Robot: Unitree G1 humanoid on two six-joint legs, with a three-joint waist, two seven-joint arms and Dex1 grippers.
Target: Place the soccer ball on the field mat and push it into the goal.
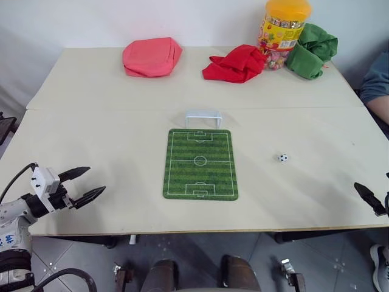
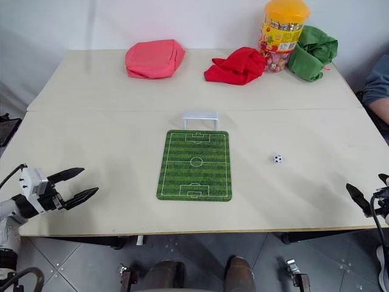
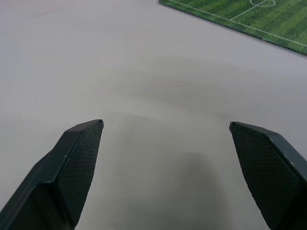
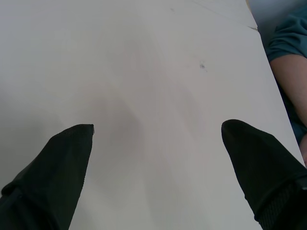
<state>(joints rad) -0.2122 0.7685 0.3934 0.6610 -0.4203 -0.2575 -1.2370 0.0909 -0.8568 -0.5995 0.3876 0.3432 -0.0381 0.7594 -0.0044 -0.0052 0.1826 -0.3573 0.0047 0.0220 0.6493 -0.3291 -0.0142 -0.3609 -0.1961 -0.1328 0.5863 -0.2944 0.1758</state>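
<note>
Soccer ball is seen on table toward right edge, off field mat; both grippers are spread, empty.

pink bag, red cloth, candy jar, green cloth

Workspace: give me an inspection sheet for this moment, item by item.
Surface: pale table, two tops butted together.
Job's things: field mat flat at the centre; goal just past its far end; soccer ball on bare table right of the mat.
Clutter: pink bag, red cloth, candy jar, green cloth along the far edge.
Grippers: left gripper open over the near left edge; right gripper open, holding nothing.
Cables: black cable at the left wrist.
Surroundings: seated person's arm at right.
</note>
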